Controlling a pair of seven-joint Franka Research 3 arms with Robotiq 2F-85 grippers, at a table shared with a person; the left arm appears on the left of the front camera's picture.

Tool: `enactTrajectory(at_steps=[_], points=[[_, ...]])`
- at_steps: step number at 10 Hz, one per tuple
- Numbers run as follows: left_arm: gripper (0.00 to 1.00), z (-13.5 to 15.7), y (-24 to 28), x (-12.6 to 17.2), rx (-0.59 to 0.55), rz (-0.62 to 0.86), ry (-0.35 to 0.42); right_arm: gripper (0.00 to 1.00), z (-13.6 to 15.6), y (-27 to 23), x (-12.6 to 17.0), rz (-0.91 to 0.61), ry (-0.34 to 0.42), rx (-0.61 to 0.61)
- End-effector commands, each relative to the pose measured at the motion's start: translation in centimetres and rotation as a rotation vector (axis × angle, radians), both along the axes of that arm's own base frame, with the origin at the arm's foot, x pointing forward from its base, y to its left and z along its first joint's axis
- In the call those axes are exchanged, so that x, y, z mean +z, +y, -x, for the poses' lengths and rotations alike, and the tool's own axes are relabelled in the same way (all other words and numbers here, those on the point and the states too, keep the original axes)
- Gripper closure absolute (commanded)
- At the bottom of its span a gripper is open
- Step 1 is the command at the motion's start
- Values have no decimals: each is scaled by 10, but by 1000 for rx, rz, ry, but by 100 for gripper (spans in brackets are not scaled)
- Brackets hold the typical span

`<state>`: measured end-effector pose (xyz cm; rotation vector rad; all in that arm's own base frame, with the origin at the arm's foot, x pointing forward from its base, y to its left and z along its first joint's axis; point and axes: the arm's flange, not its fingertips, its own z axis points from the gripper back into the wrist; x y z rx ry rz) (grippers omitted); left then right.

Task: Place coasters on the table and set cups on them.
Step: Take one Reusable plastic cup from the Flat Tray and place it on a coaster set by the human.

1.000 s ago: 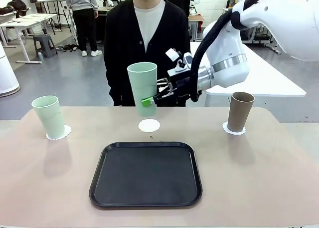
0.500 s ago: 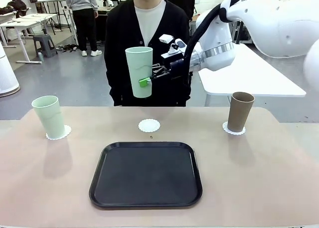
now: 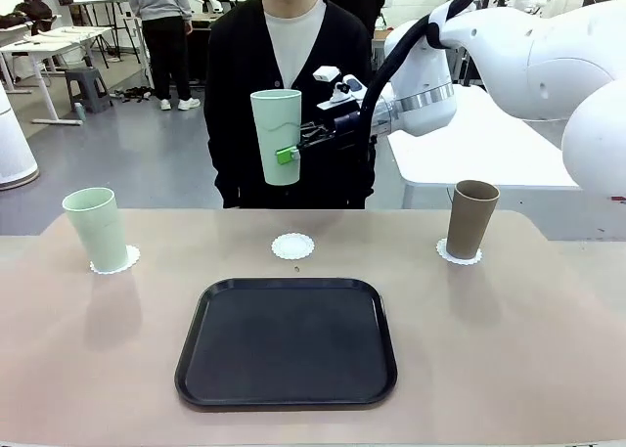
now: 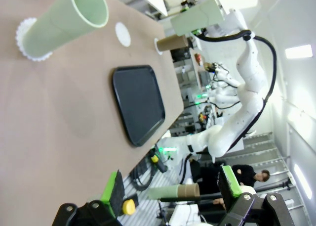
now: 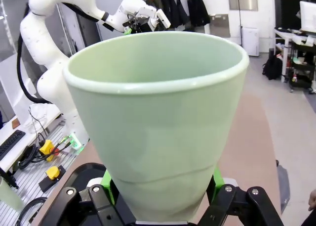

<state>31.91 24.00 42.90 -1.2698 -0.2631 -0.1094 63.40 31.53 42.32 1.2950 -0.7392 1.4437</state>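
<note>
From my remote station, I see the right gripper clamped on the lower part of a tall, tapered, pale mint green matte tumbler, holding it upright in the air above the far middle of the wide beige-tan matte table, in front of a person in a black cardigan standing at the far side. In the right wrist view the same held tumbler rises between the green pads, which press on either side of its base. Directly below the raised cup on the table lies a small white round coaster with a scalloped edge, bare, just beyond the far rim of a black square plastic tray with rounded corners. To my left a second mint green tumbler stands on its own white scalloped coaster; to my right a taupe brown tumbler stands upright on the third white coaster. In the left wrist view the left gripper hangs off the table's near edge with its jaws apart and nothing between them, the tray and the nearer mint tumbler in sight beyond it.
</note>
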Motion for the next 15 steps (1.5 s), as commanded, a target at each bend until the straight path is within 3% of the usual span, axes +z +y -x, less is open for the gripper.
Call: enactTrajectory(at_steps=[1, 2, 3, 5, 10, 15], points=[[0, 2, 0, 1, 2, 9, -12, 19, 1, 1, -1, -13, 8, -6], [0, 2, 0, 1, 2, 9, -12, 19, 0, 0, 0, 0, 0, 0], [0, 2, 0, 1, 2, 9, -12, 19, -14, -8, -3, -62, -97, 17], [0, 2, 0, 1, 2, 9, -12, 19, -40, -23, -17, -44, -142, 127], [0, 2, 0, 1, 2, 9, -12, 19, -72, -27, -59, -80, -108, 344], [0, 2, 0, 1, 2, 9, -12, 19, -80, -11, -101, -59, -184, 145]])
